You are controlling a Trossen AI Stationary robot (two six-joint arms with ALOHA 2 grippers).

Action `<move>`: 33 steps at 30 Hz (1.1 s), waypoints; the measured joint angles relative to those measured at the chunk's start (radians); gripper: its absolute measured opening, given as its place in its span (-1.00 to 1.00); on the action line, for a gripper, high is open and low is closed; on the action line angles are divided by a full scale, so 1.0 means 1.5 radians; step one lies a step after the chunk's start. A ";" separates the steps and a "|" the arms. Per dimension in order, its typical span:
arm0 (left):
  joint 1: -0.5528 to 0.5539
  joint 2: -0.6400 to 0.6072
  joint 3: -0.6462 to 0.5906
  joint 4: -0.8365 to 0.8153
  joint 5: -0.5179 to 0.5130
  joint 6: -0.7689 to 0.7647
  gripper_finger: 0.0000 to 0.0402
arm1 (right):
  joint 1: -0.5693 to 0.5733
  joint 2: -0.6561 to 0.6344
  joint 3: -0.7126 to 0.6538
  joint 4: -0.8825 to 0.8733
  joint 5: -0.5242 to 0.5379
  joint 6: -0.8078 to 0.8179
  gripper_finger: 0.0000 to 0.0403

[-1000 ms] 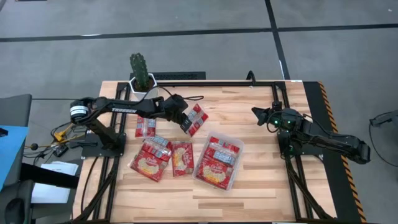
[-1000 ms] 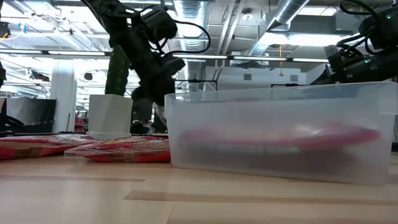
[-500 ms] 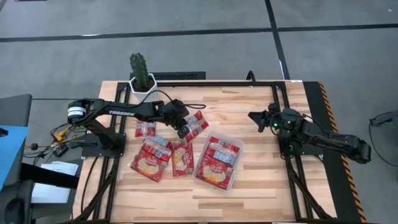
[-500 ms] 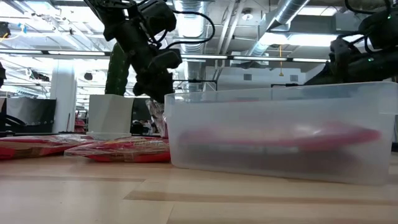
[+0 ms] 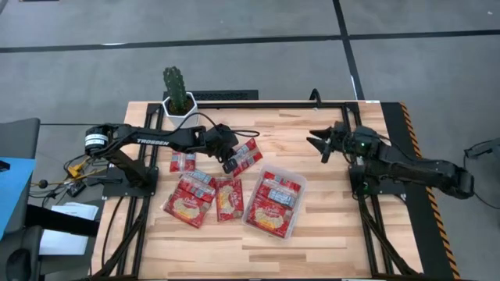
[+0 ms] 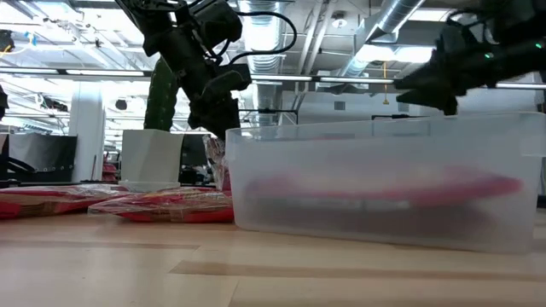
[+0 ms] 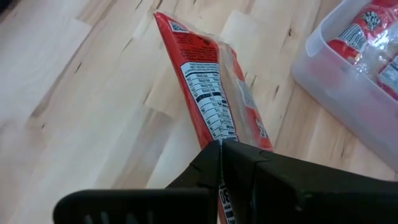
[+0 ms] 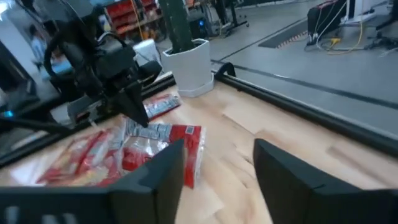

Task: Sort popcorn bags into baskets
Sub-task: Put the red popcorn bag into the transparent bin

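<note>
My left gripper (image 5: 229, 161) hangs over the table's middle, shut on a red popcorn bag (image 5: 247, 154), just left of the clear basket (image 5: 273, 204). The basket stands on the wood and has red bags lying flat in it. Four more red bags (image 5: 190, 197) (image 5: 229, 197) (image 5: 183, 161) lie flat on the table at the left. My right gripper (image 5: 319, 144) is open in the air on the right side, with nothing between its fingers (image 8: 163, 174). My left gripper pinches the bag's near end (image 7: 217, 135) between its two shut fingers. They slant down from the table's left and lie along the bag. The bag (image 7: 211, 87) slopes down away from them toward the table's far side. I cannot tell whether its far end touches the wood.
A white pot with a cactus (image 5: 178, 101) stands at the far left edge. Black rails (image 5: 266, 104) run along the table's far edge and both sides. Bare wood lies between the basket and my right arm.
My left wrist has rolled, and the held bag has turned with it to lie flatter, pointing toward the table's far side. My right gripper has risen, swung toward the table's middle and opened.
</note>
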 joint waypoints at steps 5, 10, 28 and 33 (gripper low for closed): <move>0.000 0.000 0.000 0.000 -0.004 0.033 -1.00 | 0.000 0.143 0.084 0.012 -0.012 -0.061 0.27; 0.000 0.000 0.000 0.000 -0.011 0.072 -1.00 | 0.000 0.293 0.169 0.044 -0.075 -0.130 0.29; 0.000 0.000 0.001 0.001 -0.047 0.155 -1.00 | -0.106 0.739 0.387 0.109 -0.383 -0.199 0.29; 0.000 0.000 0.001 0.001 -0.047 0.156 -1.00 | -0.082 0.810 0.428 0.105 -0.388 -0.199 0.29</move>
